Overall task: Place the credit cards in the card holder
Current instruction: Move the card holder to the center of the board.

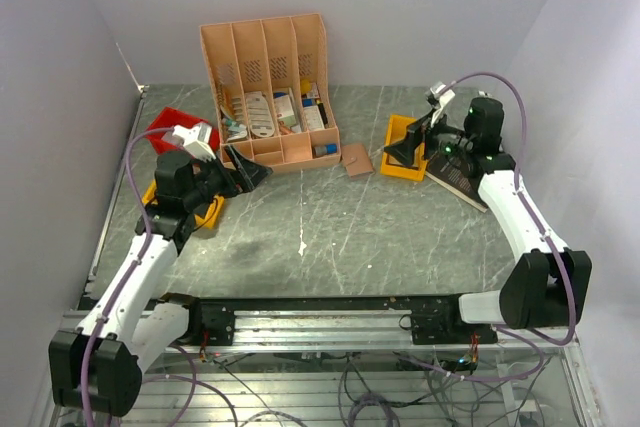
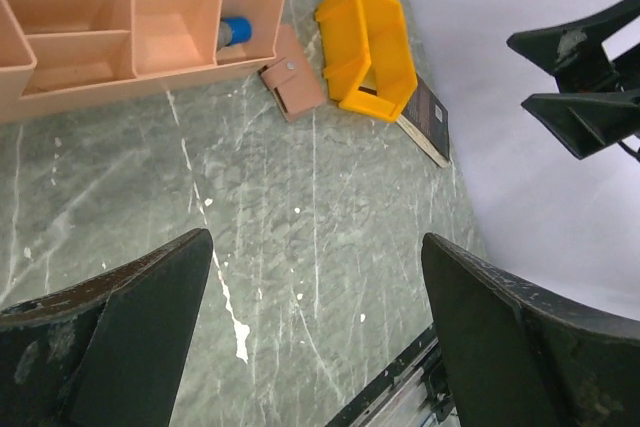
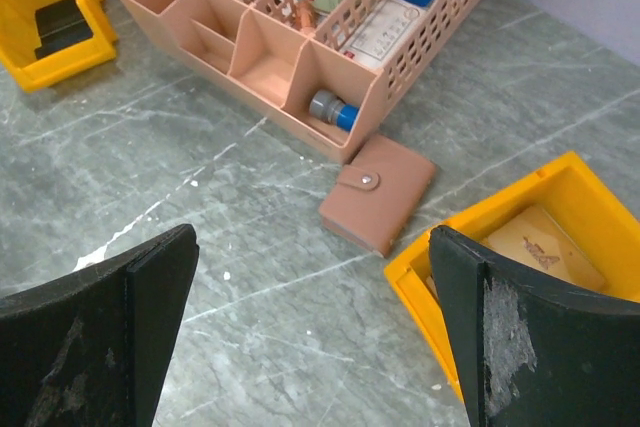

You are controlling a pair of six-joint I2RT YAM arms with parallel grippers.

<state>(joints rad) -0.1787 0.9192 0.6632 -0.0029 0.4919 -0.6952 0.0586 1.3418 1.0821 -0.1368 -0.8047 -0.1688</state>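
Note:
The card holder [image 3: 385, 192] is a tan-brown wallet, snapped shut, lying flat on the table just in front of the peach organiser's right corner; it also shows in the top view [image 1: 356, 159] and the left wrist view [image 2: 292, 82]. The credit cards are not plainly in view. My left gripper [image 1: 252, 175] hangs open over bare table left of the wallet, nothing between its fingers [image 2: 318, 242]. My right gripper [image 1: 402, 152] is open too, above the yellow bin's edge right of the wallet, and empty [image 3: 312, 237].
A peach slotted organiser [image 1: 265, 87] with leaflets and a blue-capped tube stands at the back. A yellow bin [image 3: 520, 217] holding a flat tan item sits right of the wallet, a black book [image 1: 460, 182] to the bin's right. A red bin [image 1: 170, 127] and another yellow bin [image 1: 207, 213] sit left.

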